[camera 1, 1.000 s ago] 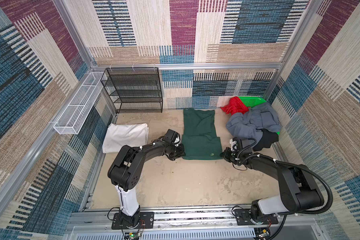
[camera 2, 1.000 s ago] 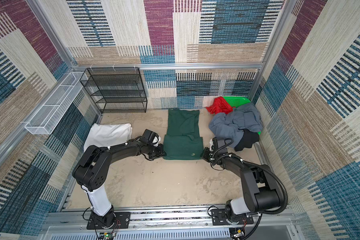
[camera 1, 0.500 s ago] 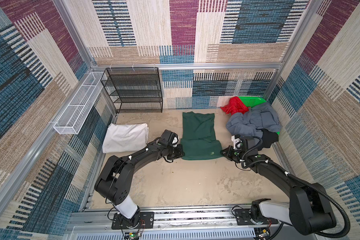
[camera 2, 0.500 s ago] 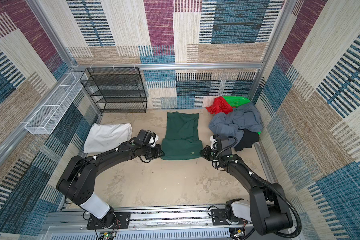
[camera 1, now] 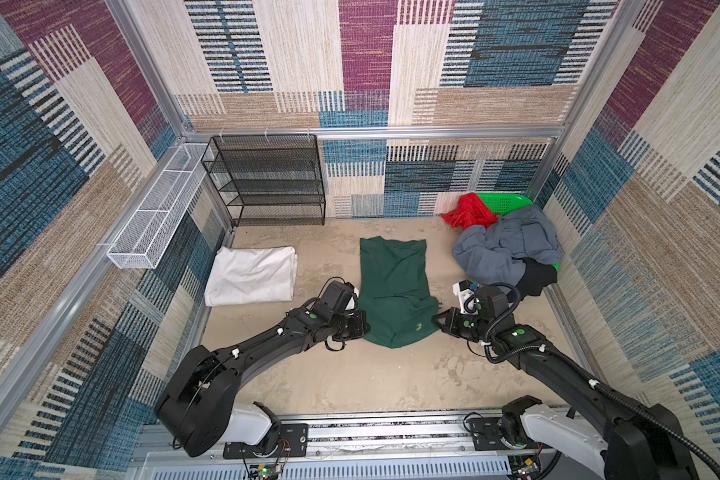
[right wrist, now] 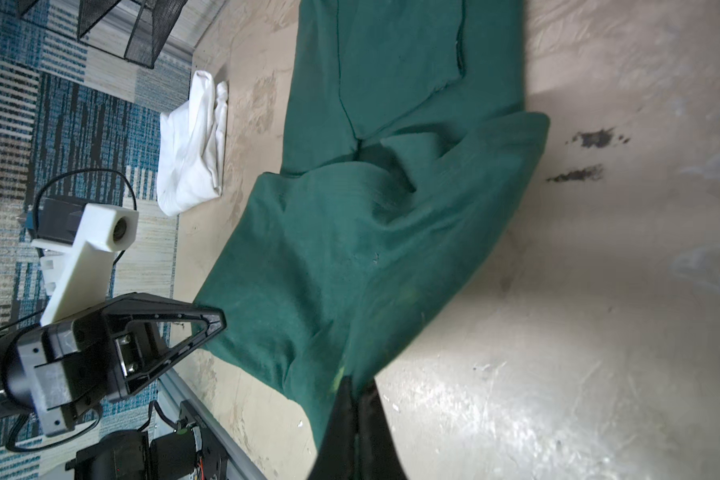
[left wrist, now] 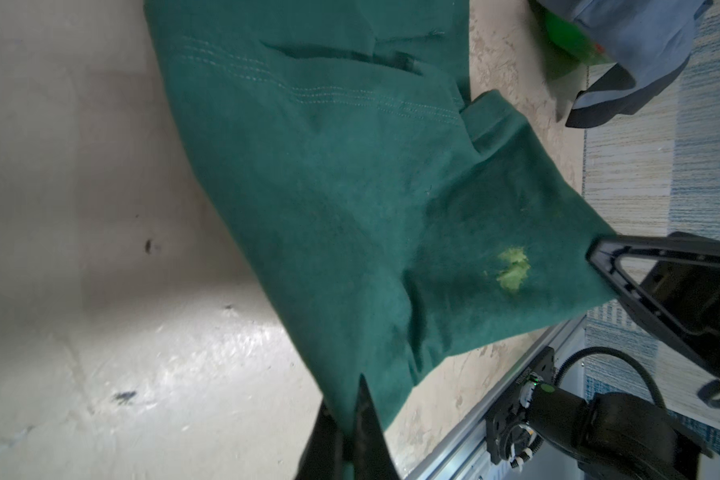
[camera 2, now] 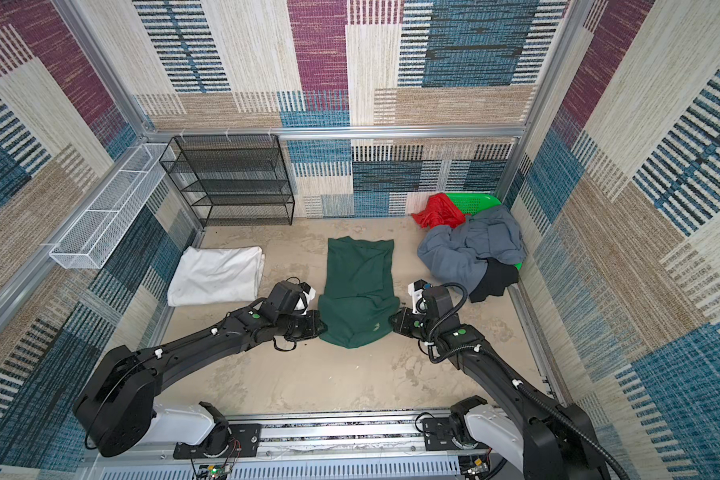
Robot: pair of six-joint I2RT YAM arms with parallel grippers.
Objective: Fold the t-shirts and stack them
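Note:
A dark green t-shirt (camera 1: 393, 282) (camera 2: 358, 282) lies lengthwise mid-floor, its near end lifted and bunched between my two grippers. At its near left corner my left gripper (camera 1: 364, 328) (camera 2: 321, 326) (left wrist: 346, 399) is shut on the cloth (left wrist: 329, 187). My right gripper (camera 1: 437, 320) (camera 2: 393, 320) (right wrist: 356, 384) is shut on the near right corner (right wrist: 371, 228). A folded white t-shirt (camera 1: 252, 274) (camera 2: 217, 274) rests at the left. At the back right, grey-blue (camera 1: 504, 245), red (camera 1: 468, 212) and black (camera 1: 535, 278) t-shirts are heaped together.
The heap sits on a bright green basket (camera 1: 504, 202) in the back right corner. A black wire rack (camera 1: 267, 178) stands against the back wall. A white wire basket (camera 1: 154, 212) hangs on the left wall. The arm bases sit on a rail (camera 1: 350, 432) along the front.
Both grippers have moved toward the front with the green shirt's near corners held. The whole shirt has slid that way, and both arms have stretched out lower.

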